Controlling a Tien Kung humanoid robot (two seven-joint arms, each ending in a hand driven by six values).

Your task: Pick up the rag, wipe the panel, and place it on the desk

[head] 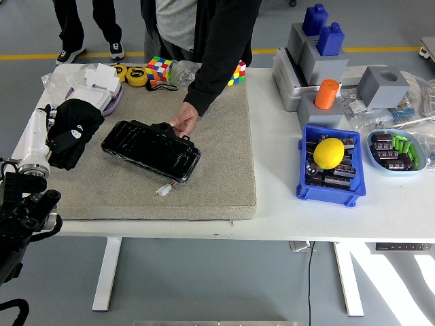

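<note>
A black rag (73, 132) is bunched in my left hand (49, 132), which is shut on it at the left edge of the grey mat (204, 183), clear of the panel. The glossy black panel (151, 149) lies on the mat, slanting from upper left to lower right. A person's hand (183, 122) in a black sleeve rests on the panel's far edge and holds it. My right hand is out of view.
White boxes (92, 85), tape rolls (134, 75) and puzzle cubes (158, 68) lie at the back left. A blue bin (309, 187) with a yellow ball (328, 152), grey blocks (319, 61) and a tray (397, 151) fill the right side. A small white connector (163, 190) lies near the panel.
</note>
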